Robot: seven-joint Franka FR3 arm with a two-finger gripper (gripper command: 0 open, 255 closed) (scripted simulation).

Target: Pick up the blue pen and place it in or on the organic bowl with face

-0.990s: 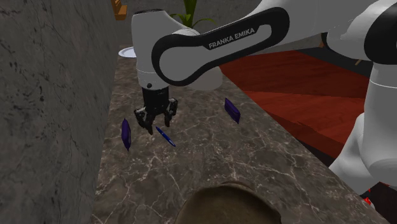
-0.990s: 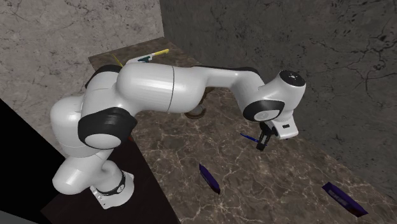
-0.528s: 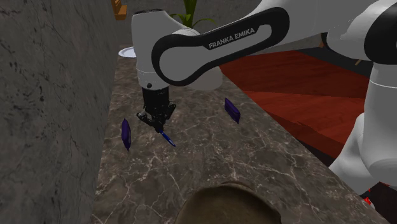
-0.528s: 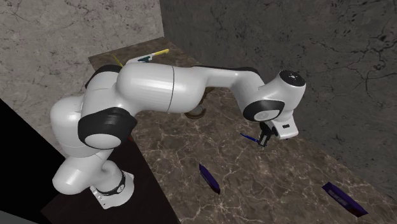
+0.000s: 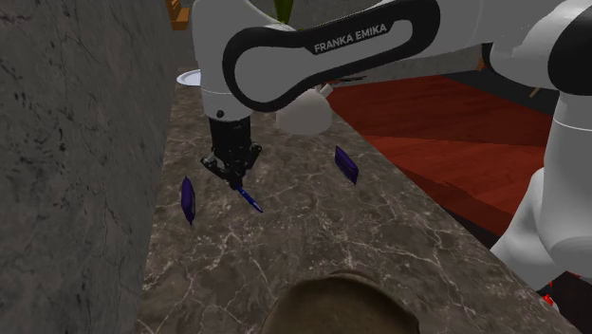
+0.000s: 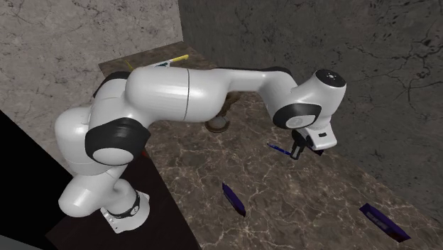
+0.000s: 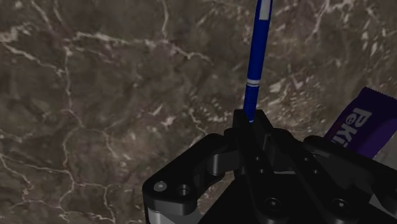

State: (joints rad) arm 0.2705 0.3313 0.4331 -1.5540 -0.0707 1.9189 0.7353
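Since the earlier frames the arm's white upper link had risen and the gripper (image 5: 234, 176) had closed and lifted a little, carrying the blue pen (image 5: 251, 200) with it. The fingers were pressed narrowly together on one end of the pen (image 7: 256, 57) – in the wrist view its blue barrel, marked by a pale ring, ran straight out from between them over the veined stone. In the shoulder view the pen slanted down from the gripper toward the dark marble worktop (image 5: 313, 237); whether its free end touched the stone could not be told. The second exterior view showed the pen (image 6: 276, 147) sticking out sideways from the gripper (image 6: 294, 153), low above the worktop (image 6: 298, 206).

Just beside the gripper (image 7: 249, 121) lay a purple packet (image 7: 359, 124) with white lettering. In the shoulder view one purple packet (image 5: 189, 199) stood near the grey stone wall (image 5: 76, 171), another (image 5: 347, 163) nearer the worktop's edge – the pen hung between them. A brown bowl (image 5: 342, 302) sat well apart, at that view's lower edge.
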